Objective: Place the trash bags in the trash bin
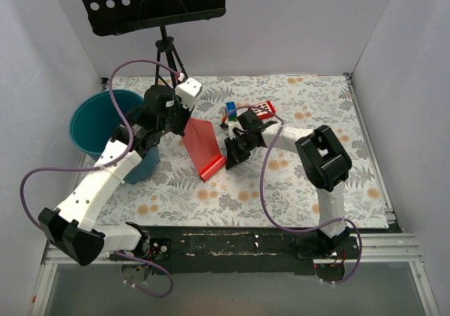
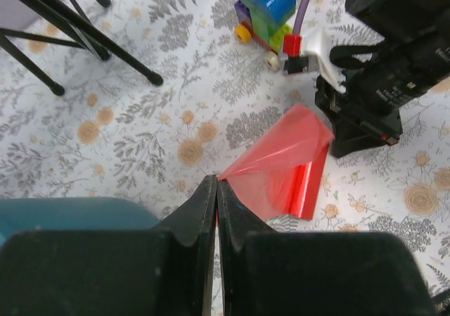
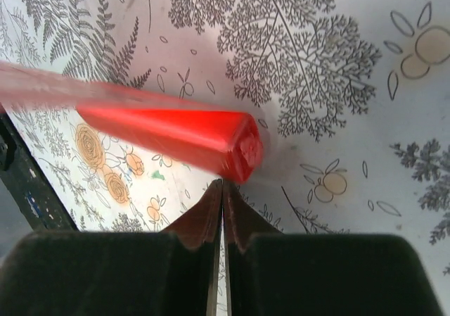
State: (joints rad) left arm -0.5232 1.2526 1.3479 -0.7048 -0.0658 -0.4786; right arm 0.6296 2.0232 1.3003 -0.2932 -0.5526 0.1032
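The trash bag [image 1: 202, 147] sits left of the middle of the tabletop [image 1: 316, 105], a thin, glossy, translucent red film folded into a long tapering strip. Its upper corner rises to the left hand [image 1: 181, 122], whose fingers are pressed together and pinch that corner at their tips [image 2: 216, 189]. From there the film [image 2: 285, 165] fans out and slopes down to the flower-printed cloth.

The strip's lower end is a tight, blurred roll [image 3: 176, 129] lying just beyond the right hand [image 3: 222, 189]. That hand's fingers are pressed together, and they nip no film.

The trash bin [image 1: 79, 138] is a round teal plastic bucket with smooth walls, standing at the tabletop's left edge beside the left arm. It is apart from the bag.
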